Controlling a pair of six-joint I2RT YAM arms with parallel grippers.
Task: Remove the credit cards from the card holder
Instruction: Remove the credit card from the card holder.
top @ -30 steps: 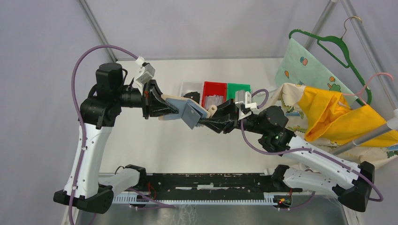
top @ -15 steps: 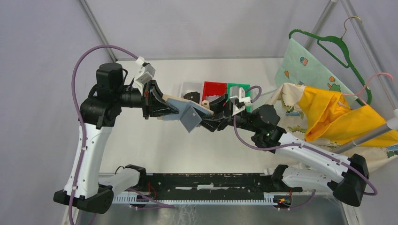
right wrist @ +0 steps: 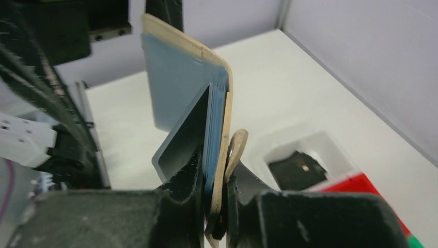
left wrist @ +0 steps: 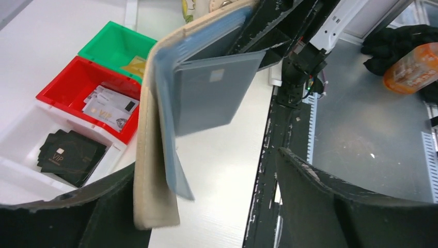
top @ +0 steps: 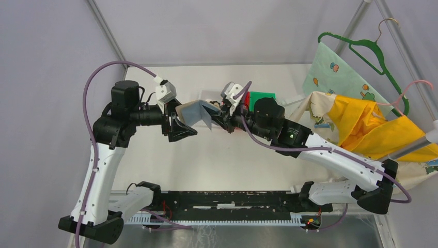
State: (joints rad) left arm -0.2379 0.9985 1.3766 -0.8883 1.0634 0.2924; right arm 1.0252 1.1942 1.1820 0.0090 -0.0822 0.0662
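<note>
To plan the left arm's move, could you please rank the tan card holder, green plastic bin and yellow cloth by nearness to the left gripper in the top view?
1. The tan card holder, right beside the left gripper.
2. The green plastic bin, at the table's rear centre.
3. The yellow cloth, far right.

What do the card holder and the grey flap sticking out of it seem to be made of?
The card holder looks like leather or faux leather: matte tan outside, a thick soft edge curving at the fold, and a smoother blue-grey lining. The grey inner flap looks like the same material as the lining: thin, flat where it juts out unsupported, with a small pale patch.
</note>
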